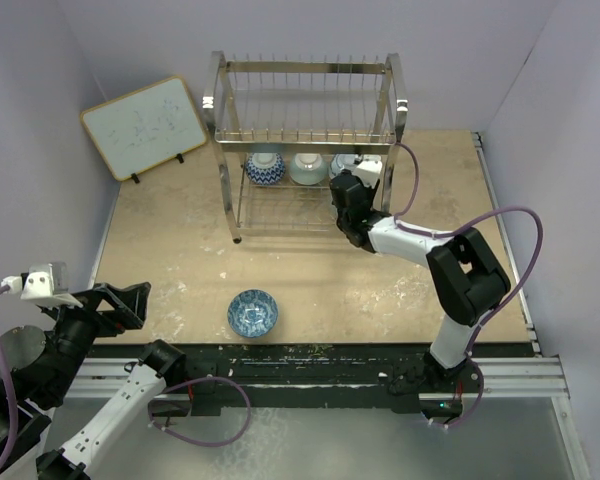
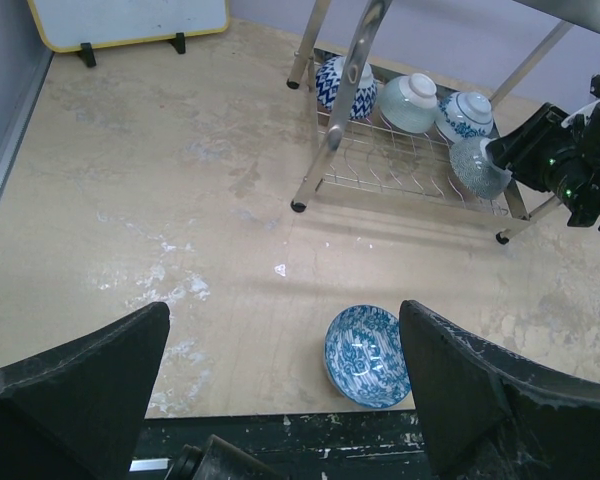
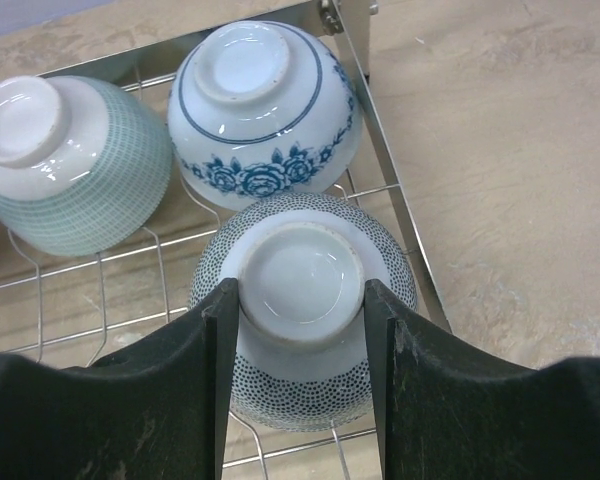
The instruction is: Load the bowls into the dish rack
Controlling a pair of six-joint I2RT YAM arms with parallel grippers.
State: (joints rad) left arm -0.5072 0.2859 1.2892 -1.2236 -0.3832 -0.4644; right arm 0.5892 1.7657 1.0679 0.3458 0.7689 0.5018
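Observation:
The silver wire dish rack [image 1: 305, 75] stands at the back of the table. On its lower tier three bowls lie upside down: a blue-patterned one [image 1: 265, 167], a pale green one [image 3: 65, 165] and a white one with blue flowers [image 3: 265, 110]. My right gripper [image 3: 302, 290] is shut on the foot ring of a fourth, dotted bowl [image 3: 300, 390], upside down on the tier's front right corner. A blue-patterned bowl [image 1: 252, 312] sits upright on the table near the front edge. My left gripper [image 1: 125, 298] is open and empty, left of that bowl and above the table's edge.
A wood-framed whiteboard [image 1: 145, 125] leans at the back left. The rack's upper tier [image 1: 310, 135] holds only upright wire dividers. Walls close in on both sides. The table's dark front rail [image 1: 310, 352] runs just below the loose bowl.

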